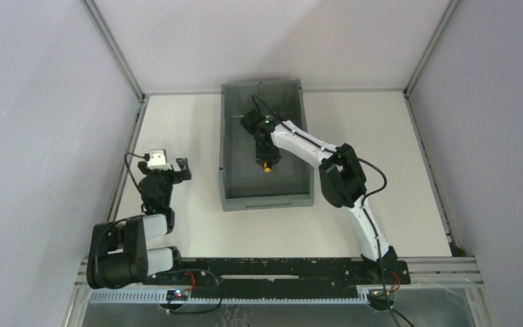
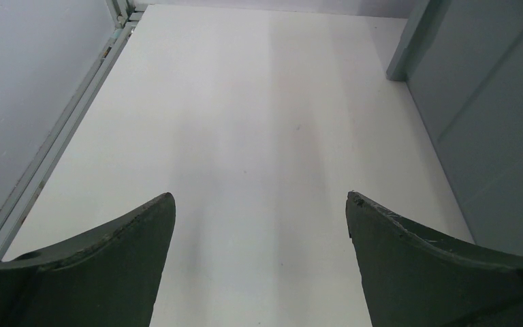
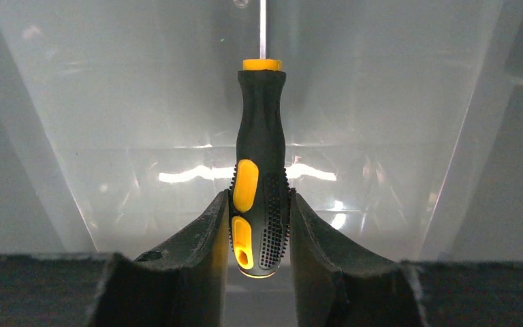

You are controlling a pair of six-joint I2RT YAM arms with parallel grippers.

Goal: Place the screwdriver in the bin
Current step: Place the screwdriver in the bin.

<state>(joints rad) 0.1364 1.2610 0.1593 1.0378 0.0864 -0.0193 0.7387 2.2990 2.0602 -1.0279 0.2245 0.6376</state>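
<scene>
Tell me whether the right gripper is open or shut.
Shut on the screwdriver: the right gripper has its fingers pressed against both sides of the black-and-yellow handle, over the bin.

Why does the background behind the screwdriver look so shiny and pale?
Right wrist view: lamp glare streaks white across the glossy inside of the bin behind the screwdriver, whose handle is sharp. Left wrist view: soft, even light on the table, with only faint shadow bands. Top view: evenly lit, no glare.
</scene>
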